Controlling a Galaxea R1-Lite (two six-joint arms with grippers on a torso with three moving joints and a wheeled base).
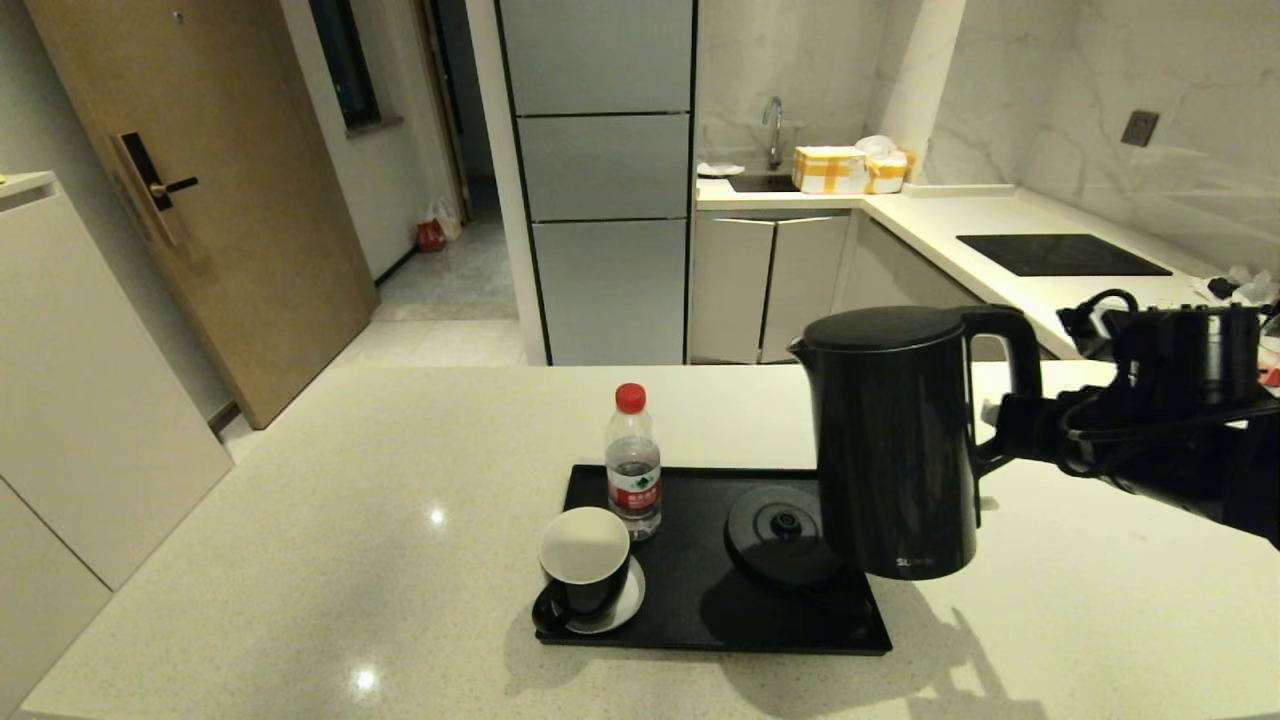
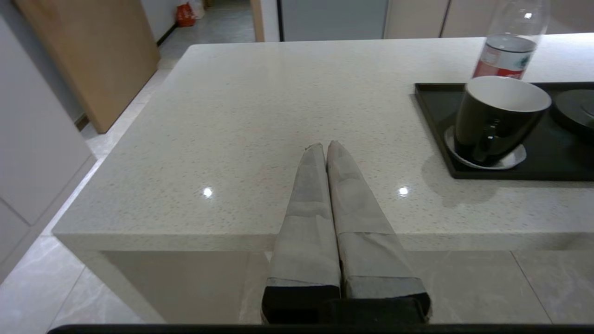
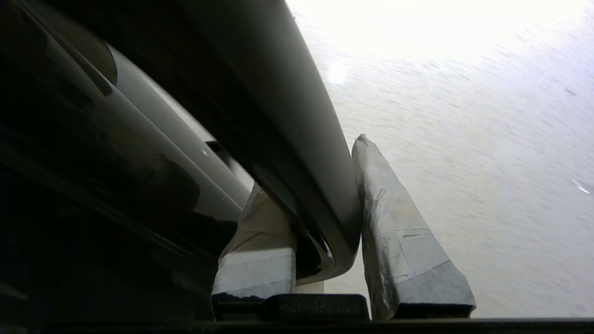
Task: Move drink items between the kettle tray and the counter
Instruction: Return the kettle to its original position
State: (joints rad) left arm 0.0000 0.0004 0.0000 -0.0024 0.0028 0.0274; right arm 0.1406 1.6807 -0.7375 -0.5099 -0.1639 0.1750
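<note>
The tall glossy black kettle (image 1: 895,440) hangs upright over the right end of the black kettle tray (image 1: 690,610), its shadow falling on tray and counter (image 1: 350,520). It partly covers the round base disc (image 1: 775,530). My right gripper (image 1: 1000,415) comes in from the right and is shut on the kettle's loop handle (image 3: 297,139), with one taped finger (image 3: 394,222) outside the loop and the other inside. My left gripper (image 2: 325,146) is shut on nothing and parked well above the counter's near edge, left of the tray.
On the tray's left half stand a black cup (image 1: 585,560) on a white saucer and a water bottle (image 1: 633,465) with a red cap. A black inset hob (image 1: 1060,254) lies on the far counter at right. Bare counter stretches left and right of the tray.
</note>
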